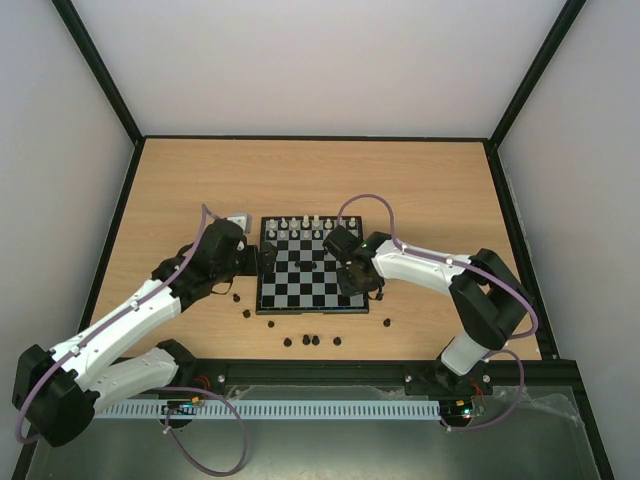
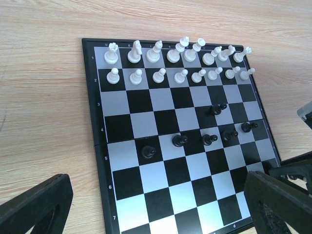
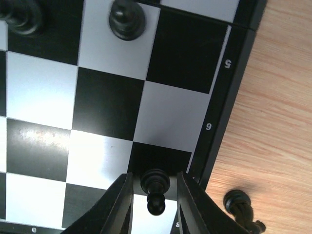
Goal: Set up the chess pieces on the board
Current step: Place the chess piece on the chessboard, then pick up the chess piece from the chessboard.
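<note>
Wooden worktop [image 1: 180, 180]: board [image 1: 300, 290] centred between both arms. Right tool [image 3: 154, 178] barely parted around black pawn [image 3: 155, 187] on edge square; withdrawing askew could topple it. Left tool [image 1: 243, 262] wide open, empty.

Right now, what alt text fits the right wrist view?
A black pawn stands near the edge of the board between the fingers of the right gripper, slim gaps either side. Two more black pieces stand further up the board; a stray black piece sits on the wooden table beside it.
</note>
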`<state>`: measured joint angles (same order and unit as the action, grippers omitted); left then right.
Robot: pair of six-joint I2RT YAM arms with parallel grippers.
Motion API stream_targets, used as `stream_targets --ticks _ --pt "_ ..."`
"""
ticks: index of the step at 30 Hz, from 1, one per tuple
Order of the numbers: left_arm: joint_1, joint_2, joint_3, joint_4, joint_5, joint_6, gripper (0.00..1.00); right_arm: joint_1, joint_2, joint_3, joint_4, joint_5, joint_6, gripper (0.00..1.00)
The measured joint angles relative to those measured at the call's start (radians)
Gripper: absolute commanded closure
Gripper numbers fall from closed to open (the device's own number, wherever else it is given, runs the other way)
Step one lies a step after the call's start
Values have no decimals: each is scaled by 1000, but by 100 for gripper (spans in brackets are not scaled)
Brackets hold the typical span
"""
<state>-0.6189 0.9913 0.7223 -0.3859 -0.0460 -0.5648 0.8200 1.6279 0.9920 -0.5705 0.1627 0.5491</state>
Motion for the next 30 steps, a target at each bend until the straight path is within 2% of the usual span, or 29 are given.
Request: stream_targets --ticks 7,12,15,19,23,25,28,30 --pt "0 6 0 0 -6 0 1 0 -64 13 0 0 -2 45" --pt "0 7 0 0 -11 0 1 0 -158 15 1 5 -1 14" --pt "0 5 1 0 -11 1 1 0 -194 16 3 14 -7 8" --pt "0 3 9 -2 -11 4 1 0 -200 39 2 29 -21 7" --pt "0 -4 17 6 -5 4 1 -15 -166 100 1 28 -45 13" --pt "0 -23 15 22 13 2 1 -32 -140 125 6 17 -63 23" --pt "-7 -66 -22 80 50 -11 1 -77 -81 162 14 -9 -88 44" --pt "-27 -88 -59 106 62 -24 1 -107 -35 187 14 -27 -101 45"
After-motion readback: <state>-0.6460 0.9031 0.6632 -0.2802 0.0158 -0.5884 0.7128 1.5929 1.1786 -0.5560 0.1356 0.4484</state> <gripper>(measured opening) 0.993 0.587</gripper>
